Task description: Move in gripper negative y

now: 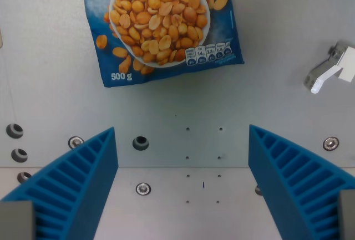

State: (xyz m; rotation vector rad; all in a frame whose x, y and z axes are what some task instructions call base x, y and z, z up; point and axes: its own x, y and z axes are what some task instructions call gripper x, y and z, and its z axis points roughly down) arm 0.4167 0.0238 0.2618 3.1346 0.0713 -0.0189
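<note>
- Below, at the bottom of the wrist view, sat the gripper [182,187]: two blue plastic fingers [83,187], wedge-shaped, ribbed with parallel slats along their inner faces.
- Fingers stood wide apart, one at the wrist view's left and one at its right, with nothing held; only bare plate showed between them.
- Grey blocks capped the base of each finger at the two lower corners.
- Metal plate [44,68]: pale grey, matt, flat, filling the whole background. A faint seam ran across it a little below the fingers' upper ends.
- Plate fittings: a grid of small dark holes [187,129] in the middle, several shiny round screw heads [143,188], and darker open sockets [140,143] toward the wrist view's left.
- Bag of peanuts [161,26]: glossy blue film, lying flat at the top centre, slightly tilted, its upper part cut off by the top edge.
- Bag was well apart from both fingers, with open plate between its lower edge and the fingertips.
- Bag print: a white bowl heaped with golden peanuts, loose nuts scattered round it.
- Legible writing: "500 g" in white at the bag's lower left corner. A row of small white nutrition boxes sat at lower right; the figures were too small to read surely.
- Shiny metal clip [330,69] with a white part: angular, with a short lever arm, at the wrist view's right edge, apart from the bag and the fingers.
- Open room lay on the plate to either side of the bag.
</note>
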